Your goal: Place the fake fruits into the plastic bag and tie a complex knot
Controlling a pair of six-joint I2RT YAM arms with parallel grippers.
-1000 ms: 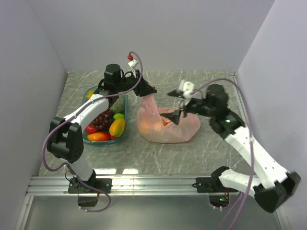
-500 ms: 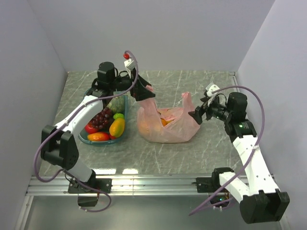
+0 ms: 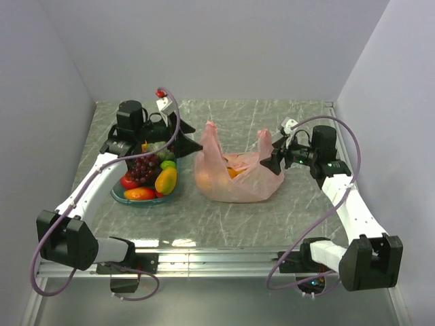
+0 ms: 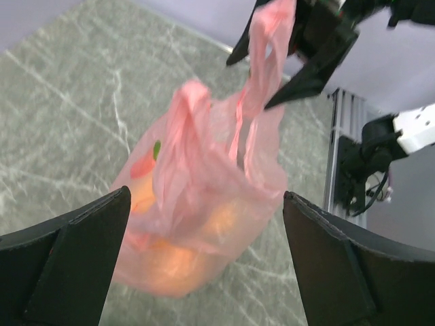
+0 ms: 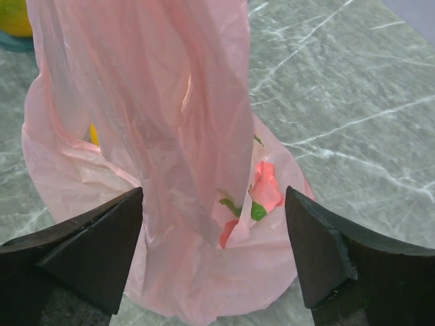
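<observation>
At the middle of the grey marbled bench (image 3: 224,221) lay the thin translucent pink plastic bag (image 3: 238,185), its two loop handles standing up untied, with a glossy orange fake fruit (image 3: 234,172) at its mouth and a small red piece with green leaves (image 5: 264,190) showing through its wall. Just beside it, the clear teal rectangular tray (image 3: 149,202) held purple grapes (image 3: 141,167), a yellow-orange mango (image 3: 166,180), a red-orange elongated fruit (image 3: 139,193) and a red fruit (image 3: 129,182). The left arm's fingers (image 4: 68,265) were spread wide near the tray's far corner, apart from the bag; the right arm's fingers (image 5: 75,251) stood spread with one handle between them, unpinched.
</observation>
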